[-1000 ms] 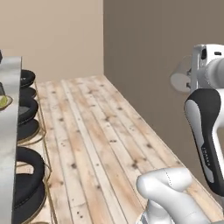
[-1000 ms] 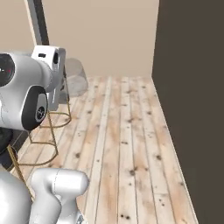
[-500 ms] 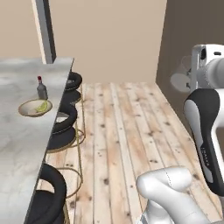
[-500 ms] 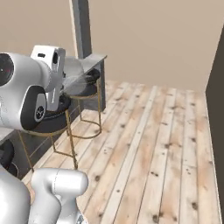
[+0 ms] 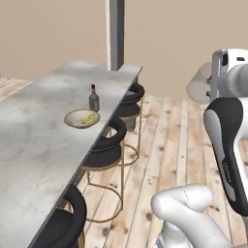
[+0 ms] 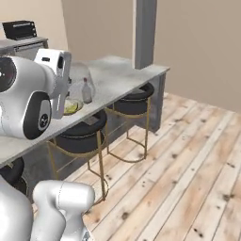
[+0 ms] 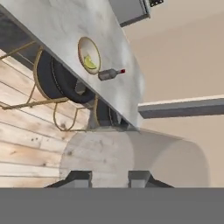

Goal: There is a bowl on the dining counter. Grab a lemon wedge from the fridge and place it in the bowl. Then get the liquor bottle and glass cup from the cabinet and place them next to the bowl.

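My gripper [image 7: 109, 178] is shut on the glass cup [image 7: 131, 157], a clear tumbler that spreads wide in front of the fingertips in the hand view. The same cup [image 5: 199, 84] shows beside the white hand, out over the wooden floor, and again faintly as a glass cup [image 6: 81, 76]. On the dining counter [image 5: 38, 126] stands the bowl [image 5: 81, 118] with the lemon wedge [image 5: 89, 117] in it. The liquor bottle [image 5: 94, 99] stands upright just behind the bowl. The hand view shows the bowl [image 7: 89, 55], lemon wedge [image 7: 90, 64] and bottle [image 7: 110, 74] rolled sideways.
Round black stools [image 5: 110, 141] on thin gold legs line the counter's near edge. A grey pillar [image 5: 116, 34] rises at the counter's far end. A dark appliance [image 6: 20, 29] sits on a worktop at the back left. Open plank floor [image 6: 188, 164] lies to the right.
The whole picture has swung round as the base turned: the counter with bowl and bottle has come into view. The gripper keeps its hold on the cup.
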### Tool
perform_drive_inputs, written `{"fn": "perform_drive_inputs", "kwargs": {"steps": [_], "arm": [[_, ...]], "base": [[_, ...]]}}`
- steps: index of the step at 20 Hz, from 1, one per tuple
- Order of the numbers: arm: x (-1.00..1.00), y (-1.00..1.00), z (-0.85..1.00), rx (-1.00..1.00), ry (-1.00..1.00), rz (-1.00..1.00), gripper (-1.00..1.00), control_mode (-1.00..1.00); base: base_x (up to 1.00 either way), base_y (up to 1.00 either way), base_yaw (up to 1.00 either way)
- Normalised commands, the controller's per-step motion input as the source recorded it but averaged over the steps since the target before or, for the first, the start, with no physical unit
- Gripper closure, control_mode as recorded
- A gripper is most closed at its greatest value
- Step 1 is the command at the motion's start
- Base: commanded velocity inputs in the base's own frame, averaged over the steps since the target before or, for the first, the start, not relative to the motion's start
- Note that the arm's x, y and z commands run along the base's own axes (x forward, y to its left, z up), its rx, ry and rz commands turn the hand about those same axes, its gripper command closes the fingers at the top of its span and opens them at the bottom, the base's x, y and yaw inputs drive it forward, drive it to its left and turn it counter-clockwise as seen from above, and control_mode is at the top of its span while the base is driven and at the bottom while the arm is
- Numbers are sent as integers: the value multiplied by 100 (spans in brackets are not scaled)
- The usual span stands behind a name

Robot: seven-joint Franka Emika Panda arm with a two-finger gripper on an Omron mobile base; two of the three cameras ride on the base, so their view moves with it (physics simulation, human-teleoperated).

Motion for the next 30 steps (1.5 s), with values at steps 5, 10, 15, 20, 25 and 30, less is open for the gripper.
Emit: {"fn": "perform_drive_inputs", "kwargs": {"steps": [5, 10, 15, 20, 25, 30], "arm": [[0, 0, 0, 0, 0, 0, 100, 100], [0, 0, 0, 0, 0, 0, 100, 100], [0, 0, 0, 0, 0, 0, 100, 100], [0, 0, 0, 0, 0, 0, 100, 100], [0, 0, 0, 0, 0, 0, 100, 100], [34, -31, -6, 0, 32, 10, 100, -100]], "base": [[18, -7, 67], [15, -6, 68], [25, -5, 65], [56, -16, 54], [71, -41, 37], [25, -22, 10]]}}
